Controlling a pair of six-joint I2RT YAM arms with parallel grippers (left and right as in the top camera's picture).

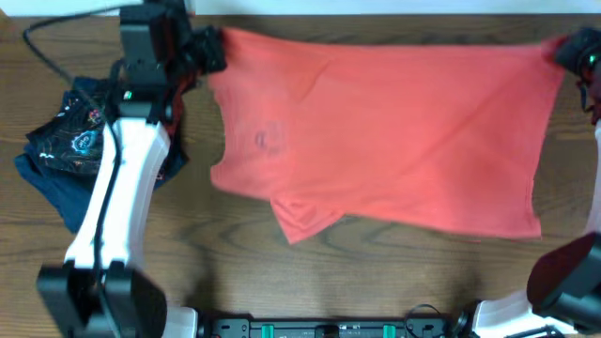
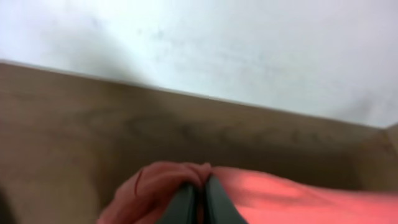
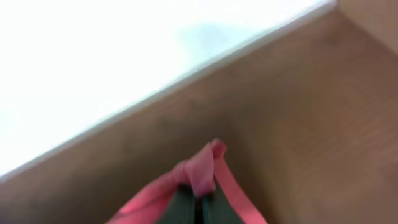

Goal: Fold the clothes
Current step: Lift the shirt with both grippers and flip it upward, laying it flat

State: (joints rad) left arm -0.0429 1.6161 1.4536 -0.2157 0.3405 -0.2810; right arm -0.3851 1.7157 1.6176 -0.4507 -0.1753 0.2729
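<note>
The red-orange T-shirt [image 1: 385,127] is held up in the air, stretched between my grippers, plain side up, with a faint print showing through near its left part and a sleeve sticking out at its front edge. My left gripper [image 1: 208,49] is shut on the shirt's far left corner; the cloth bunches over the jaws in the left wrist view [image 2: 200,182]. My right gripper [image 1: 569,52] is shut on the far right corner; a pinched fold of cloth sticks up between the jaws in the right wrist view [image 3: 200,186].
A dark navy garment with a coloured print [image 1: 70,141] lies crumpled at the left, under my left arm. The table's back edge meets a white wall [image 2: 217,43] just beyond both grippers. Bare wooden table [image 1: 310,272] lies in front of the shirt.
</note>
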